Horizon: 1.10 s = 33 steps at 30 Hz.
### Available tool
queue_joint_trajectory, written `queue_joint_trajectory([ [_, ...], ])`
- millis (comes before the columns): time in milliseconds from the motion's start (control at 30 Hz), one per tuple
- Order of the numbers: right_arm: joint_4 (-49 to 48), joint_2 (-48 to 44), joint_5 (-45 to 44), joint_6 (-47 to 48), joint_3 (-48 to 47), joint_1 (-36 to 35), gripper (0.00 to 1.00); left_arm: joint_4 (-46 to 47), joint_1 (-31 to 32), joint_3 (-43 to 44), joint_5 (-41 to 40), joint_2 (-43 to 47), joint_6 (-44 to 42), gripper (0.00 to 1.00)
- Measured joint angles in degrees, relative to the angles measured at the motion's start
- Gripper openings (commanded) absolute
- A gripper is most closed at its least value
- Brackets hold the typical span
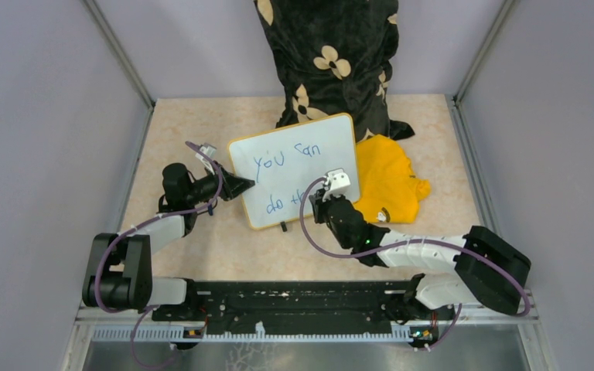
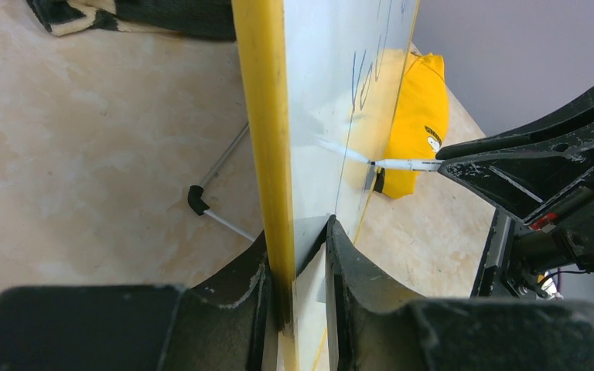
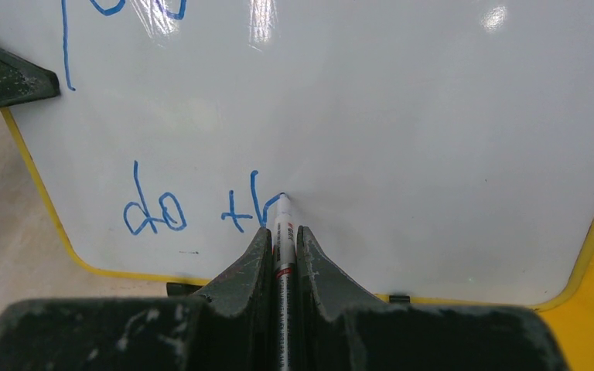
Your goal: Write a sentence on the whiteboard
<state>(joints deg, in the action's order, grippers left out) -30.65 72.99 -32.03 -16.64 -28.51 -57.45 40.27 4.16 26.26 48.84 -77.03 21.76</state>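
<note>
Small glossy yellow-framed whiteboard (image 1: pixel 294 179), seemingly propped upright beside a crumpled yellow cloth (image 1: pixel 390 182), left gripper (image 2: pixel 298 232) clamped on its left edge, right gripper (image 3: pixel 282 236) pinching a white marker (image 3: pixel 282 220), tip touching the unfinished blue sentence (image 3: pixel 155 212), "you can do th".

1. The whiteboard (image 1: pixel 332 135) carried a blue handwritten sentence (image 1: pixel 274 162), and its far line read "you can".
2. The near line read "do th" and ended at the tip of the marker (image 3: pixel 281 251).
3. The marker's barrel bore small print and a red band, too small to read.
4. The yellow cloth (image 1: pixel 394 178), right of the whiteboard, had a small dark tag (image 2: pixel 432 140) whose marking was illegible.
</note>
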Motion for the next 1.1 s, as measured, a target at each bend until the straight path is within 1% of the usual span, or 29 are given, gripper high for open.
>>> queue_joint_trajectory([
  [633,-0.6,-1.1,0.9,-1.7,3.3,0.2,0.00,-0.1,0.0,0.0,0.0,0.0,0.0,0.00],
  [1100,1.9,-3.7,1.3,-3.0,5.3,0.3,0.00,-0.1,0.0,0.0,0.0,0.0,-0.2,0.00],
])
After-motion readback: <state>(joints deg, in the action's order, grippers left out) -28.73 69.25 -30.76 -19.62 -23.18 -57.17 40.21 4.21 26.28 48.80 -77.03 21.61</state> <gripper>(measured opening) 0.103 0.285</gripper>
